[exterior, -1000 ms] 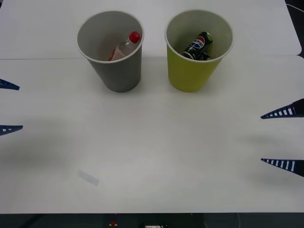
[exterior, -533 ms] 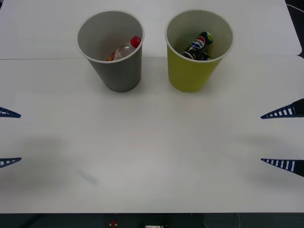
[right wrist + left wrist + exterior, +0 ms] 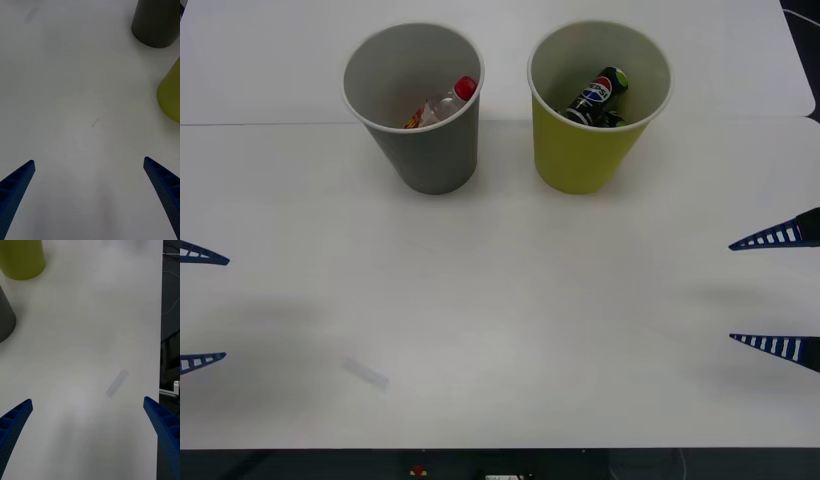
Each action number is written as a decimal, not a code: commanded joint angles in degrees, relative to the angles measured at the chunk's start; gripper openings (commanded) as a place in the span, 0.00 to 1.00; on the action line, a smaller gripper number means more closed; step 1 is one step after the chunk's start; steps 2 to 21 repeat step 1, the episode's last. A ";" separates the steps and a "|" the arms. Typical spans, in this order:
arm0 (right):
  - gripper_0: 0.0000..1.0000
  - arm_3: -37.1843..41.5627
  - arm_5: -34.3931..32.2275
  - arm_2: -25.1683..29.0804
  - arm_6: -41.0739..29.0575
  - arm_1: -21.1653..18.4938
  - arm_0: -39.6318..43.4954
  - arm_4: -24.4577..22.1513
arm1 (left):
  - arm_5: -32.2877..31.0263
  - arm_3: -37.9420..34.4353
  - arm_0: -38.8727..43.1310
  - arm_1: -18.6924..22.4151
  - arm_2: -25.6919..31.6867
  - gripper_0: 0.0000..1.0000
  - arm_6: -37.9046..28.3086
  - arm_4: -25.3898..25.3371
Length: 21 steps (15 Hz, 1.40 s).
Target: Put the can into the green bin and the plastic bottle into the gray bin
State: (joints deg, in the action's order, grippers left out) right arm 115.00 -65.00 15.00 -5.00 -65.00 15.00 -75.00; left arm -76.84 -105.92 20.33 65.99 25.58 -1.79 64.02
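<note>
Left gripper (image 3: 200, 308): fingers apart, nothing between them, at the table's left edge near the robot. Right gripper (image 3: 778, 292): fingers likewise apart and empty, at the right edge. Both stand well apart from the bins.

The table (image 3: 510, 300) between them carries only a small pale strip (image 3: 367, 374).

The plastic bottle (image 3: 442, 103) lies tilted inside the gray bin (image 3: 420, 150). The can (image 3: 598, 95) leans inside the green bin (image 3: 580, 155).

Judgement: both placements appear complete; the step in hand is pulling back to rest. The next move calls for no grasp, only parking the arms without touching either bin.
</note>
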 commanded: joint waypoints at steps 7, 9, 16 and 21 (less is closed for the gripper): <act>1.00 0.00 0.00 0.00 0.00 0.00 0.00 0.00 | 0.02 0.01 -0.03 0.01 0.00 1.00 0.03 0.05; 1.00 0.00 0.00 0.00 0.00 0.00 0.00 0.00 | 0.02 0.01 -0.03 0.01 0.00 1.00 0.03 0.05; 1.00 0.00 0.00 0.00 0.00 0.00 0.00 0.00 | 0.02 0.01 -0.03 0.01 0.00 1.00 0.03 0.05; 1.00 0.00 0.00 0.00 0.00 0.00 0.00 0.00 | 0.02 0.01 -0.03 0.01 0.00 1.00 0.03 0.05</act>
